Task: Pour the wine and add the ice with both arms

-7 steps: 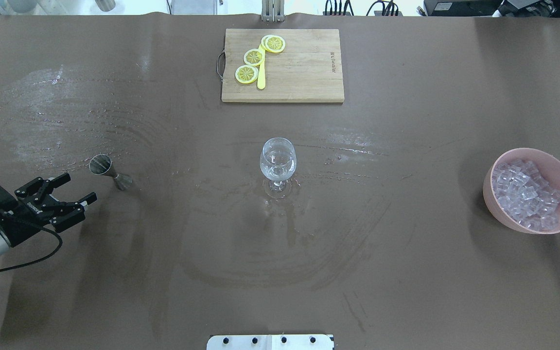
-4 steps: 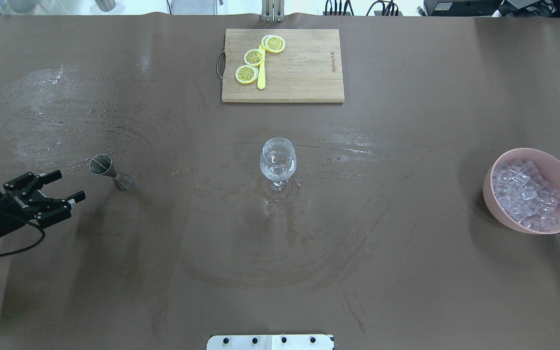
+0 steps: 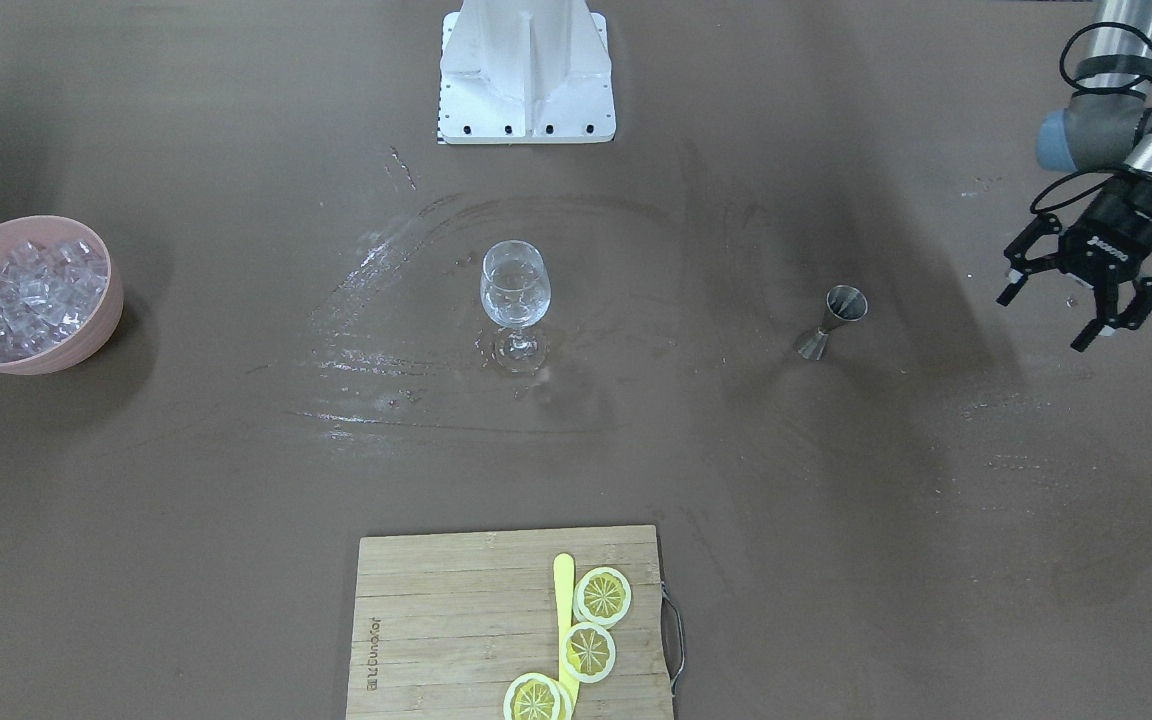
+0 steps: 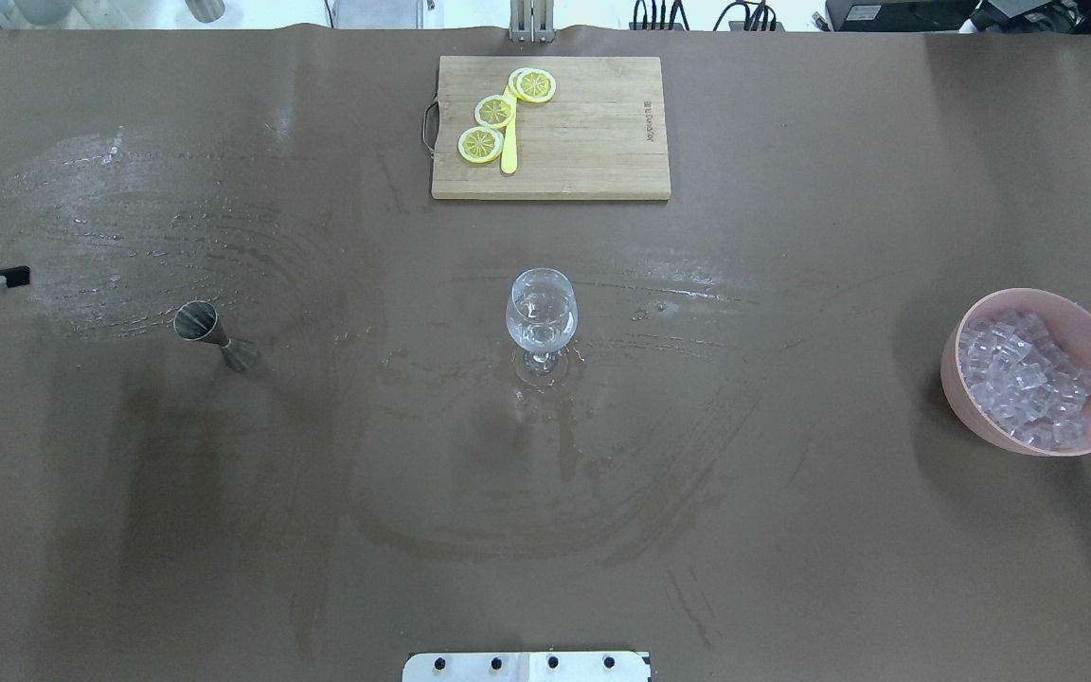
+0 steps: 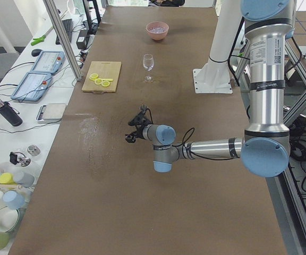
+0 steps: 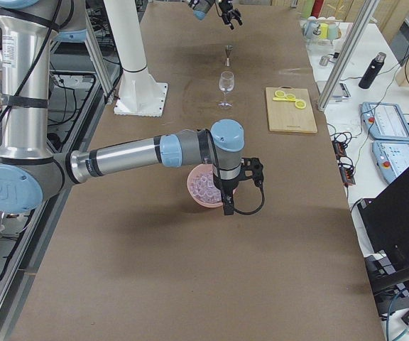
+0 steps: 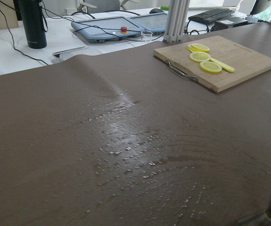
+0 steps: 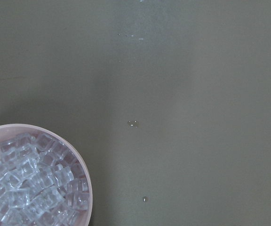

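The left gripper [image 3: 1044, 320] hangs above the brown table [image 3: 836, 520] with its two black fingers spread wide and nothing between them. Nearest to it, on its side toward the table's middle, stands a small steel double-cone measuring cup [image 3: 833, 320], upright and apart from the fingers. Further on in the same direction is a clear stemmed wine glass [image 3: 514, 290], also upright, with wet streaks on the table around its foot. The right gripper [image 6: 229, 202] shows only in the side view from the robot's right, where it points down; its fingers are wide apart. Just beside it and lower sits a round pink bowl [image 6: 190, 186], and the ice [image 6: 204, 185], a heap of small clear cubes, lies inside this bowl. Well apart from both grippers, at the table edge far from the robot, lies a pale wooden cutting board [image 4: 583, 142] with three yellow lemon slices [image 4: 495, 111] on it.
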Controlling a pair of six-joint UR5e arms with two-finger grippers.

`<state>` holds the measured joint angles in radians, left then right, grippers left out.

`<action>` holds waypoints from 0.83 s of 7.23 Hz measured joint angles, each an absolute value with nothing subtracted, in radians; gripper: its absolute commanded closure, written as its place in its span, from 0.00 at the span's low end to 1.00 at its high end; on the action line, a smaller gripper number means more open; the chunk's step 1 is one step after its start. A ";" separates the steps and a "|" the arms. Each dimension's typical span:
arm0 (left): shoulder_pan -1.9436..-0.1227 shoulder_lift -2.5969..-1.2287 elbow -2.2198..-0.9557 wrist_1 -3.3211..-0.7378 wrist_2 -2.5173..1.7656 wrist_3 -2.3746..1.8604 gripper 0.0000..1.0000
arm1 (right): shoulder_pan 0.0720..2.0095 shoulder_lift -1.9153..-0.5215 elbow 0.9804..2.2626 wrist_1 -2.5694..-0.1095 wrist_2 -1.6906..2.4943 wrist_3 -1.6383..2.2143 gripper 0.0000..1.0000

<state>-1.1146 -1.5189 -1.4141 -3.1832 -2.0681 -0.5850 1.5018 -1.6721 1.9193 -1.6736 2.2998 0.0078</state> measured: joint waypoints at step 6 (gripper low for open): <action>-1.488 -1.628 -1.536 -2.336 -2.320 -0.077 0.01 | 1.502 -1.672 1.919 -1.674 2.301 0.008 0.00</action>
<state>-1.4881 -1.6276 -1.5364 -2.3360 -2.3197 -0.0774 1.5018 -1.6721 1.9190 -1.6736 2.3010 0.0077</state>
